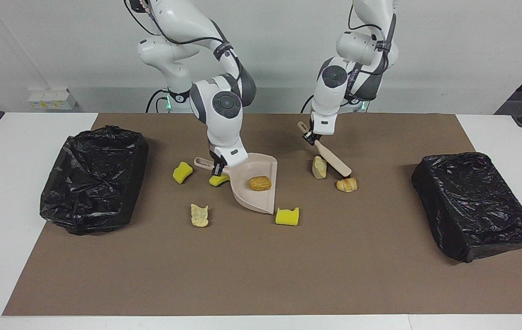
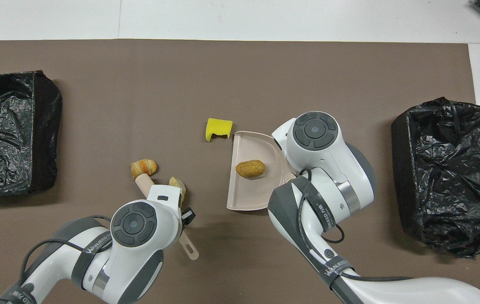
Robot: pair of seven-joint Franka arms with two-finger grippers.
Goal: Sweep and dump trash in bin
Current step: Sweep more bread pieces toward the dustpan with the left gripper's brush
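Near the middle of the brown mat point(image 1: 261, 275), the right gripper point(image 1: 217, 170) is clamped on the dustpan point(image 1: 256, 190) handle, with 1 golden-brown lump point(image 1: 259, 183) inside and 6 lumps scattered around. Beside 2 bread pieces point(image 1: 347, 184), the left gripper point(image 1: 309, 137) grips the brush point(image 1: 330, 158), whose bristles seem down against them.

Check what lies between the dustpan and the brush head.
A bread piece lies between dustpan and brush, clearest in the facing view.
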